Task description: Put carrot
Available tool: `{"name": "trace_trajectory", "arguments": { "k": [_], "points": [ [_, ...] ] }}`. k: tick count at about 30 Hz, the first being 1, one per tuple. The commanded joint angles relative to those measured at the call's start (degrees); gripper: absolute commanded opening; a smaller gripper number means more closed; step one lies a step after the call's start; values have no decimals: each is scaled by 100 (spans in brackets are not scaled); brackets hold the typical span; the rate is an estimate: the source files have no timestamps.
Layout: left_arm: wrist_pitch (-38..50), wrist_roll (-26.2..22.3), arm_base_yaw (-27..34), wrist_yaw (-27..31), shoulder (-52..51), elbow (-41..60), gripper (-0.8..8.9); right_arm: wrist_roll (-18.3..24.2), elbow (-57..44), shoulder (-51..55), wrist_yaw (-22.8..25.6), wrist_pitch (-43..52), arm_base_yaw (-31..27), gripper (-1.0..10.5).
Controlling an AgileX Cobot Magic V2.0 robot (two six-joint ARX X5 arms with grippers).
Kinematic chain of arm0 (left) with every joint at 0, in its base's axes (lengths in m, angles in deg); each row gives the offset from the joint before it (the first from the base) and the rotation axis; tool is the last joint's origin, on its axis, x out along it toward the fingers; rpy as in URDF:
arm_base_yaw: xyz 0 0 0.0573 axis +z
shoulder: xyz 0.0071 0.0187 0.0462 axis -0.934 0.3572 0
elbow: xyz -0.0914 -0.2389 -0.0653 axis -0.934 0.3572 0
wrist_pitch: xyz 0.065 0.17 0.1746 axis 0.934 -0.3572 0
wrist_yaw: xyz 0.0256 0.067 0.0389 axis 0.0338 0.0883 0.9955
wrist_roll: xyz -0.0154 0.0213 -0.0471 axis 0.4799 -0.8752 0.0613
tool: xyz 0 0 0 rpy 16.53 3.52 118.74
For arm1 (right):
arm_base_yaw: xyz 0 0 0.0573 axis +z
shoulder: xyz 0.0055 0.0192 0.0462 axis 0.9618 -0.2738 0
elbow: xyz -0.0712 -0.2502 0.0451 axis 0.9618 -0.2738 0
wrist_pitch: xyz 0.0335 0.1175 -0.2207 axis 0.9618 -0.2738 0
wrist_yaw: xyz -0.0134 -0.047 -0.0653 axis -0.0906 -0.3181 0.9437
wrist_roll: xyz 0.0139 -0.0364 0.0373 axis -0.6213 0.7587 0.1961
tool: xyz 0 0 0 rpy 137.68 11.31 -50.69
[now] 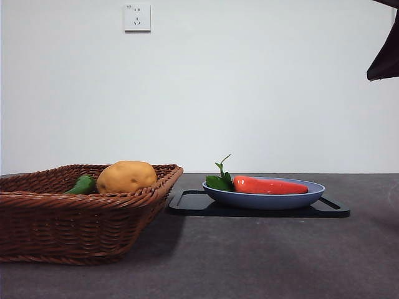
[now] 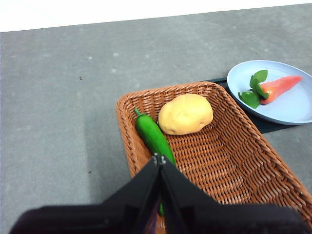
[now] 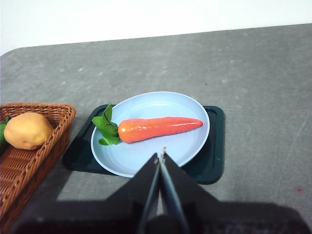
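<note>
Carrot laid on blue plate, untouched. Right gripper held above plate, jaws closed, empty. Left gripper jaws closed over wicker basket.

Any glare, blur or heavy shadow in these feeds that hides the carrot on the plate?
Front view: sharp and evenly lit; the glossy orange-red carrot shows small highlights, and the blue plate's rim hides its underside. Right wrist view: carrot in focus; the shut right gripper is dark and soft, shadow falling on the grey table below it. Left wrist view: the woven brown basket is clear, the shut left gripper blurred.
</note>
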Motion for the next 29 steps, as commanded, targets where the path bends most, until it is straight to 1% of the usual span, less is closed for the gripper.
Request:
{"name": "trace_trajectory", "arguments": {
  "k": [1, 4, 6, 7, 8, 9, 11, 14, 18, 23, 27, 29],
  "points": [
    [83, 61, -26, 2, 2, -70, 8, -76, 50, -24, 33, 48, 39, 6],
    [61, 61, -57, 2, -37, -68, 8, -76, 50, -24, 31, 48, 39, 6],
    [57, 52, -55, 0, -398, -68, 8, -76, 50, -24, 31, 48, 39, 6],
    [66, -74, -42, 11, -647, -68, 8, -76, 50, -24, 31, 48, 39, 6],
    [72, -306, 28, 2, -907, -50, 8, -76, 50, -24, 33, 48, 39, 6],
    [72, -468, 157, 2, -1174, 0, 8, -76, 50, -24, 33, 48, 39, 6],
    [238, -507, 597, 9, -1650, 251, 8, -76, 50, -24, 33, 48, 39, 6],
    [944, -577, 1375, 9, -2188, 966, 8, -76, 50, -24, 31, 48, 39, 6],
    [1576, -566, 1832, -7, -2437, 1674, 8, -76, 50, -24, 33, 48, 39, 6],
    [2146, -570, 1965, -7, -2492, 2413, 8, -76, 50, -24, 31, 48, 39, 6],
    [2166, -540, 1965, -79, -2494, 2785, 8, -76, 50, -24, 33, 48, 39, 6],
    [2168, -538, 1965, -273, -2494, 2918, 8, -76, 50, -24, 33, 48, 39, 6]
  ]
}}
